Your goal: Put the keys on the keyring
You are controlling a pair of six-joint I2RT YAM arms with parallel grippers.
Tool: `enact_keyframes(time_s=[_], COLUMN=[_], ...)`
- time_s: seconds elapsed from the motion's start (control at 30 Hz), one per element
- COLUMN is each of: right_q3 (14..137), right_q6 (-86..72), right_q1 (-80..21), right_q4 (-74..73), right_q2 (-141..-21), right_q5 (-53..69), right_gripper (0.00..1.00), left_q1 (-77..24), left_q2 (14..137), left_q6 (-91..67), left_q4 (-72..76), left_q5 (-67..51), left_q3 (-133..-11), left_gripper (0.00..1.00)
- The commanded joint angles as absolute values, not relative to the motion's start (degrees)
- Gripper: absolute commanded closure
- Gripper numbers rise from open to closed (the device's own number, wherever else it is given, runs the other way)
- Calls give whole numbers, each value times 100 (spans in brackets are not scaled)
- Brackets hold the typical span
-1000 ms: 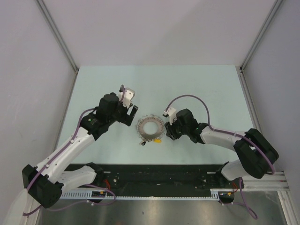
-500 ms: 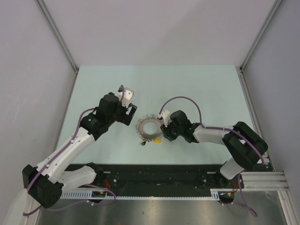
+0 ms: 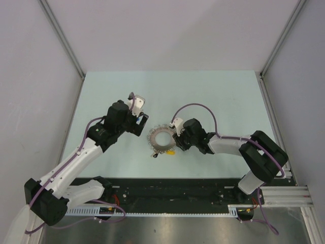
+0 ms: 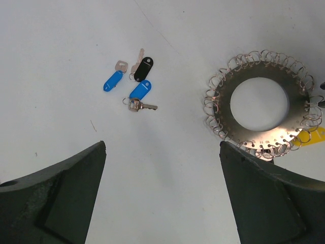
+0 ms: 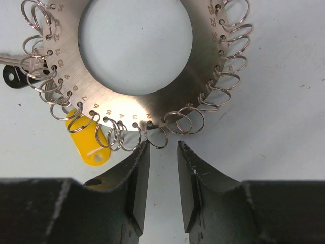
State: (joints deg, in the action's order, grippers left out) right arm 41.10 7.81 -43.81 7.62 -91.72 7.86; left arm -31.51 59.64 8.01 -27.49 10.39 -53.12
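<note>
Find the keyring flat between the two arms, already carrying a yellow key on a loop at its near-right rim, plus a black tag at the near edge, hooked or merely tucked under impossible to tell. Note the right gripper low just right of the ring, narrowly parted on nothing, tips almost at the fringe. Judge the left gripper, spread wide and empty, the nearer to the loose keys: two blue, one black, clustered left of the ring, oblong heads slanting roughly parallel.

Both arms: white links, black joints, purple cables (looped near wrists), black wedge fingers.
</note>
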Motion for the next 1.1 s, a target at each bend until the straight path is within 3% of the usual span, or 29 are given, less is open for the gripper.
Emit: enact_keyframes(time_s=[0.0,0.47,0.57,0.8,1.07], right_q3=[4342,4324,4333,4324,4272], right_q6=[861,756,677,352,-430], right_q1=[-4386,-4324,-4324,-4307,-4149], right_q4=[1002,756,695,432,53], right_q2=[-9229,-9237,-9106,-8369,-7410], right_q5=[800,809,896,897,71], right_gripper=[68,69,64,37,24], left_q1=[-3094,-3085,-3068,-2875,-2364], left_q2=[5968,6091,6135,6521,7434], left_q6=[888,888,862,589,-965], left_q4=[-2531,-2566,-2514,-2382,-2127], left_q5=[1090,1046,1002,985,1116], left_q3=[-5265,-5265,-5247,-5221,-5466], left_gripper=[2,1,1,1,10])
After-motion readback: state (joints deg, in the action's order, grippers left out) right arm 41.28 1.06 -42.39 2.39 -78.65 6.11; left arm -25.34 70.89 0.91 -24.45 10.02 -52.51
